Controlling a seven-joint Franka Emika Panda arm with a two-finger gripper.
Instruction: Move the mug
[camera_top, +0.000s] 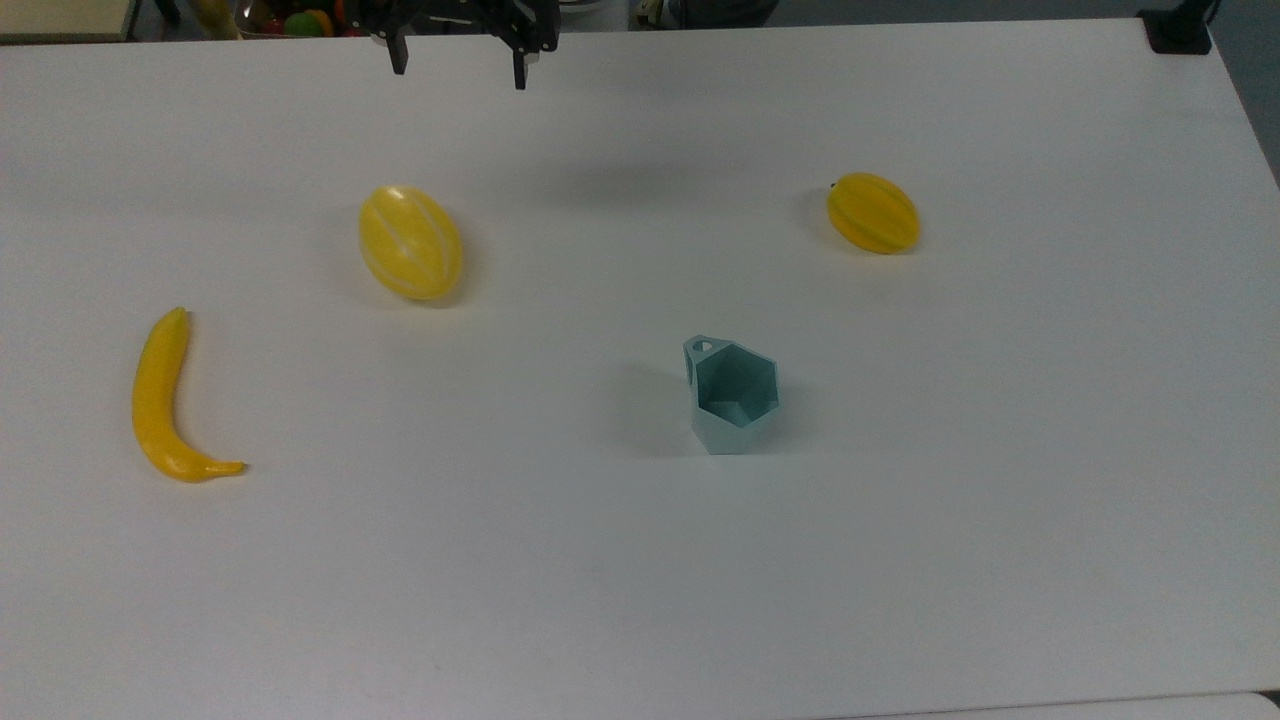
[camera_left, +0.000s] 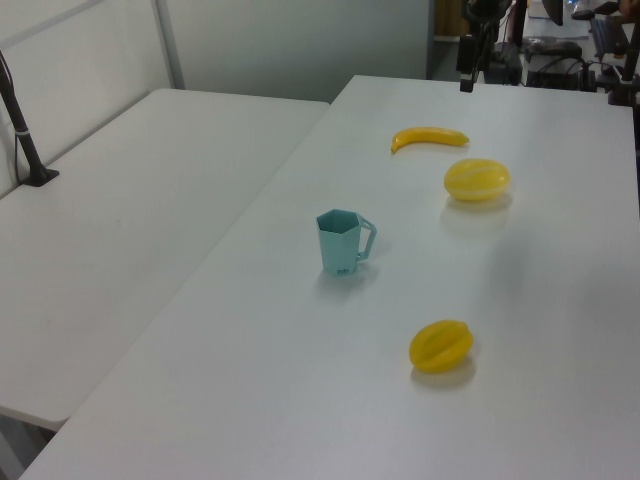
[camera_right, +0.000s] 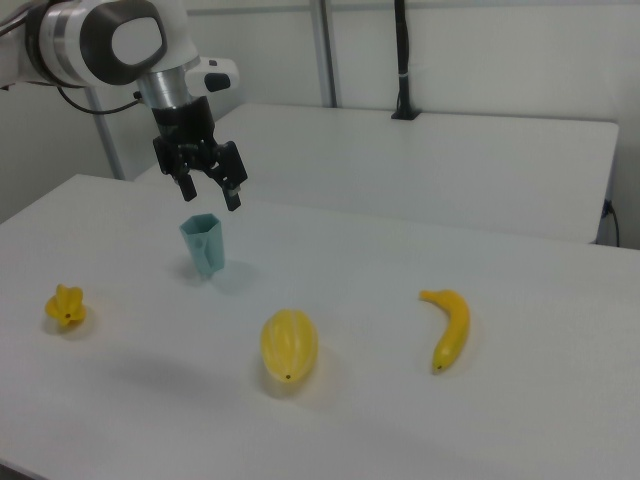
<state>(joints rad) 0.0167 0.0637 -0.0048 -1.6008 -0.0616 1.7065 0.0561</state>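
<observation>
In the top view the gripper (camera_top: 458, 62) is cut off by the upper edge, only its two fingers and lower body showing. In the left view the arm (camera_left: 478, 30) is cut by the top edge. Colourful things (camera_top: 300, 20) beyond the table (camera_top: 640, 560) are too cropped to identify.

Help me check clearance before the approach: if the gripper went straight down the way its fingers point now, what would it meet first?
Most likely bare table. The gripper hangs open near the top view's upper edge, apart from the mug and the pale melon. Depth is unclear, so this is a judgement.
</observation>
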